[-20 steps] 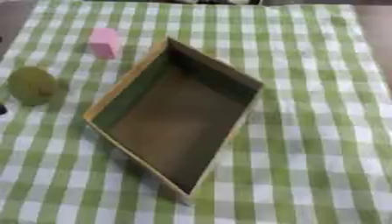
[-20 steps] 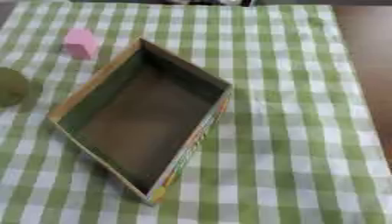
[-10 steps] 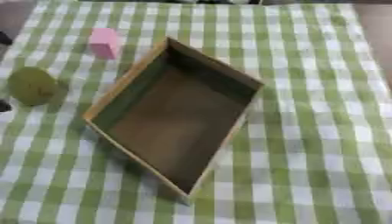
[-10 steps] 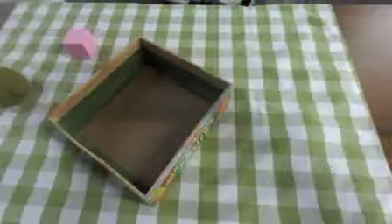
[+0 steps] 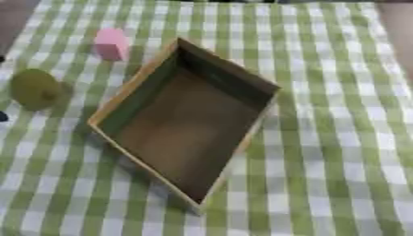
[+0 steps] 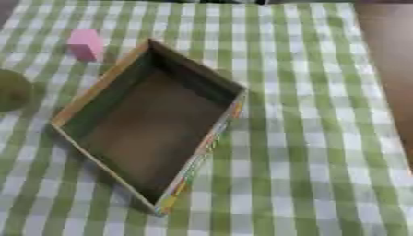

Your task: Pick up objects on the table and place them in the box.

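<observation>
A green-and-white checked cloth (image 5: pixel 339 138) covers the table, and on it sits the landmark for everything else: an open, shallow brown cardboard box (image 5: pixel 190 133), rectangular, turned so its corners point toward the near and far edges. Its inside appears empty, so nothing has been placed yet.

Left of the box, just beside its left corner, lies a round olive-green object (image 5: pixel 34 88), something like a ball or fruit. Beyond the box's far-left wall, a little apart from it, stands a small pink block (image 5: pixel 110 44).

The robot's hands are almost out of view; only the left hand's dark fingertips show at the left border of the left eye view, too little to judge by, so how the fingers are set cannot be told.

The step in hand looks like the first reach. The left hand seems the natural choice, both objects lying left of the box. For the round one, fingers should probably close around its widest part, since it may roll if nudged. For the block, a pinch across two flat faces should serve. Lift well clear of the box wall before crossing over it.
</observation>
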